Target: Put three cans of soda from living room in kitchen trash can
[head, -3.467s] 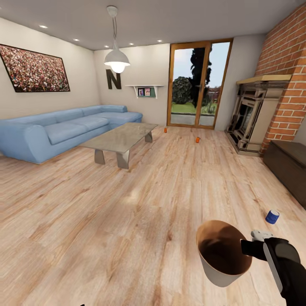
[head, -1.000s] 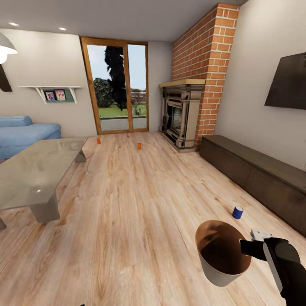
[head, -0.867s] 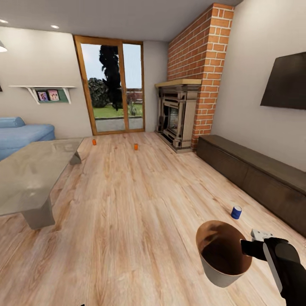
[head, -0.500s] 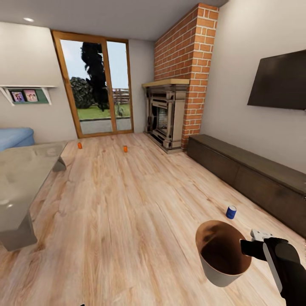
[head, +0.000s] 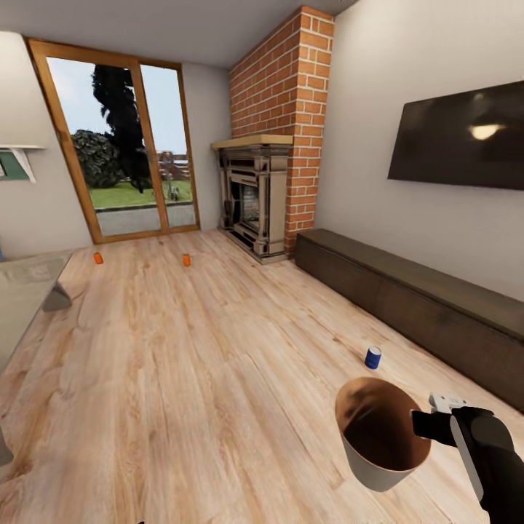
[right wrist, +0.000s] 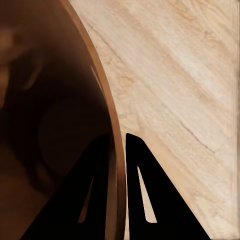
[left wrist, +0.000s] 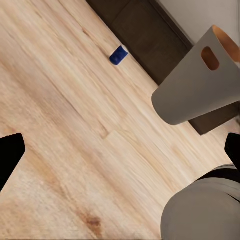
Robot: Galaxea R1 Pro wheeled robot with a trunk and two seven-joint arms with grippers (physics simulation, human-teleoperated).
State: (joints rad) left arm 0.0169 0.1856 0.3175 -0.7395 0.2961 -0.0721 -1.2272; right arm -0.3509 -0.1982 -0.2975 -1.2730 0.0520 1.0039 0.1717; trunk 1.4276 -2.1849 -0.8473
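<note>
In the living room, my right gripper (head: 418,424) is shut on the rim of the tash can (head: 370,468), a pale grey bin with a brown inside, held upright in front of me. In the right wrist view one finger is inside the tash can's wall (right wrist: 55,95) and one outside, with the right gripper (right wrist: 118,150) pinching it. A blue can of soda (head: 372,357) stands on the floor just beyond the bin, near the dark cabinet. Two orange cans (head: 97,257) (head: 186,260) stand far off by the glass door. My left gripper (left wrist: 120,152) is open and empty, looking at the blue can (left wrist: 118,55) and the bin (left wrist: 195,90).
A long dark wood cabinet (head: 418,298) runs along the right wall under a black TV (head: 458,138). A fireplace (head: 251,200) with a brick chimney stands at the far corner. A glass coffee table (head: 29,298) is at the left edge. Light wood floor lies between.
The whole view has swung right: sofa and table slid off to the left, the TV came in. The blue can shows further to the left. The bin stays in my right gripper.
</note>
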